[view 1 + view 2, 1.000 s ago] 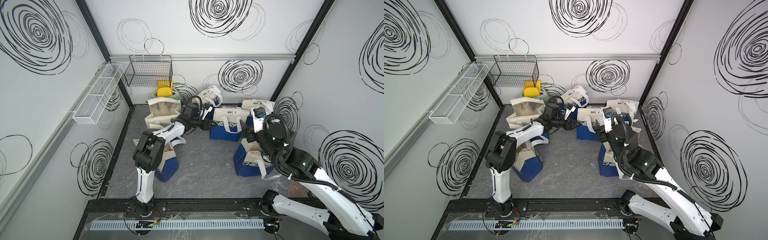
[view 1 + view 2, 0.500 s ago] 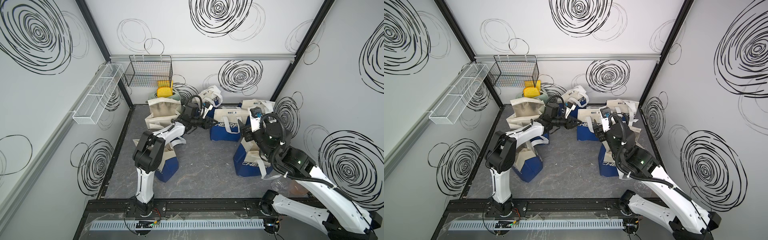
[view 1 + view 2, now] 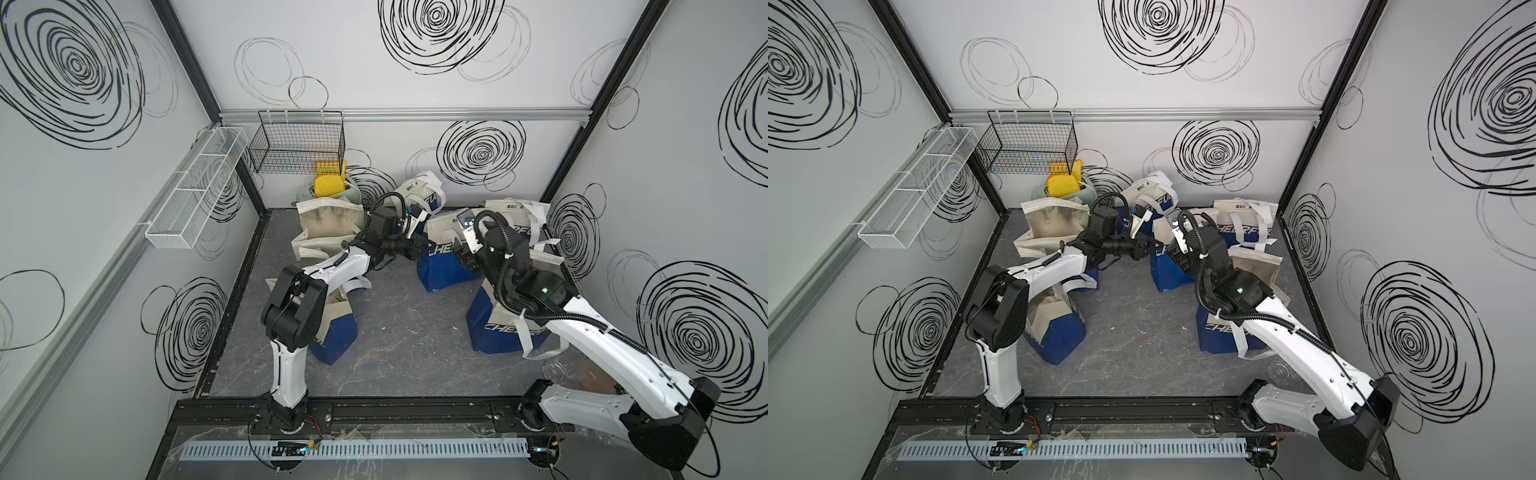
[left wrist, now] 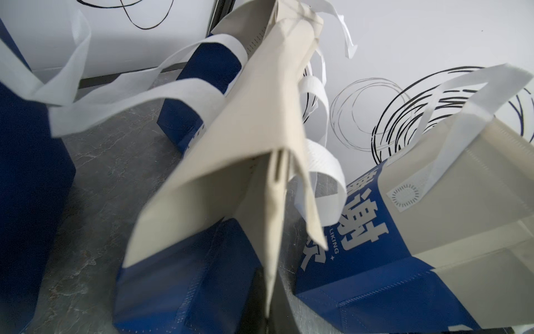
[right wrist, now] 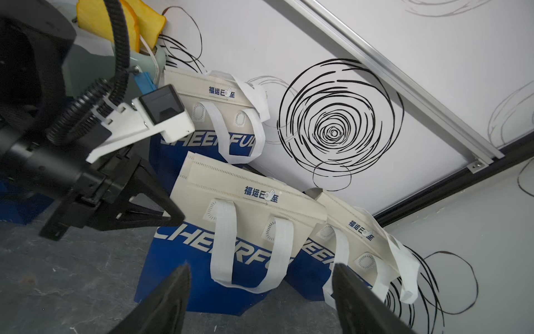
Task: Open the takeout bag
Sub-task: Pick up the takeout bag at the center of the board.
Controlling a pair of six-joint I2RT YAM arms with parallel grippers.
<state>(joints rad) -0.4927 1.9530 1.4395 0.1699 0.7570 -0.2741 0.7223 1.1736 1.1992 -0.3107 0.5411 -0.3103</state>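
The cream-and-blue fabric takeout bag [image 5: 245, 208] stands upright, mouth upward, right of the black wire basket [image 3: 297, 143], its closed top seam (the long axis) running left to right. The left gripper [image 5: 173, 216] pinches its basket-side end; the right gripper [image 5: 261, 266] gapes empty facing it.

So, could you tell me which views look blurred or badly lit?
Left wrist view: the takeout bag has a slightly soft near fold. Right wrist view: the right gripper, close to the lens, is blurred at its edges, while the bag lettering is sharp. Both top views: even, diffuse light, faint shadows.
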